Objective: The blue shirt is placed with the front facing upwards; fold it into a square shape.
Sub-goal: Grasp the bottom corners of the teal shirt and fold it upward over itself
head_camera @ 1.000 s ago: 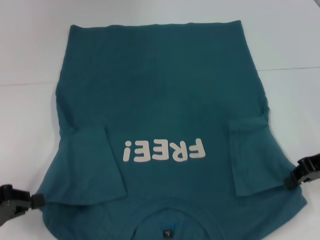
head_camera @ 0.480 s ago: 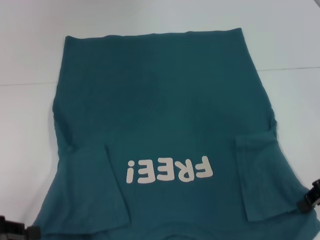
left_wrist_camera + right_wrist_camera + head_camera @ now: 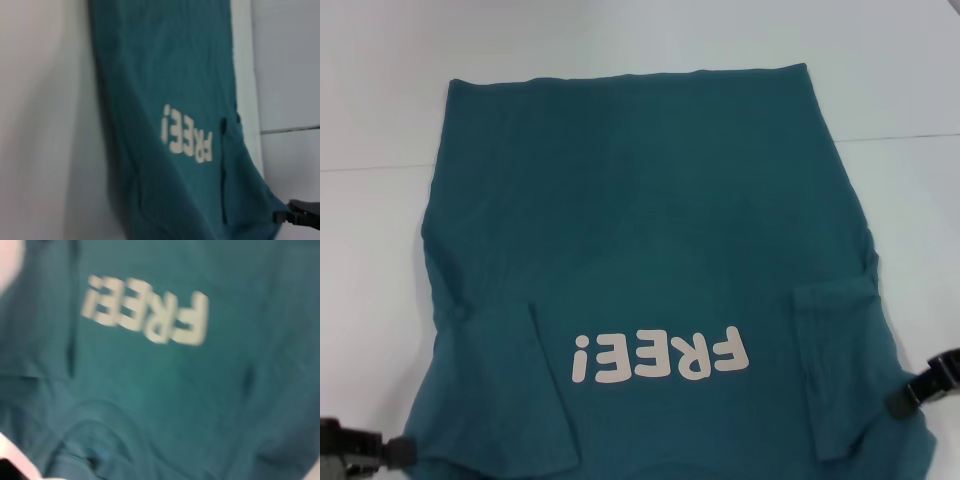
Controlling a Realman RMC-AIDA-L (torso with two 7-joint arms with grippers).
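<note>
At the near edge of the white worktop (image 3: 380, 90), the left gripper (image 3: 392, 455) pinches the near-left corner of the blue shirt (image 3: 640, 230), its fingers clamped on the cloth. Opposite, the right gripper (image 3: 910, 395) is closed on the shirt's near-right edge, just beside the folded-in right sleeve (image 3: 840, 370). The left sleeve (image 3: 500, 380) is likewise folded inward. Between them the cream "FREE!" print (image 3: 660, 357) faces upward, reading upside down from the head view. Beyond the print, plain teal cloth stretches across the middle of the worktop to the hem (image 3: 630, 75) near the far edge. A thin dark seam (image 3: 895, 137) crosses the worktop on either side of the shirt.
</note>
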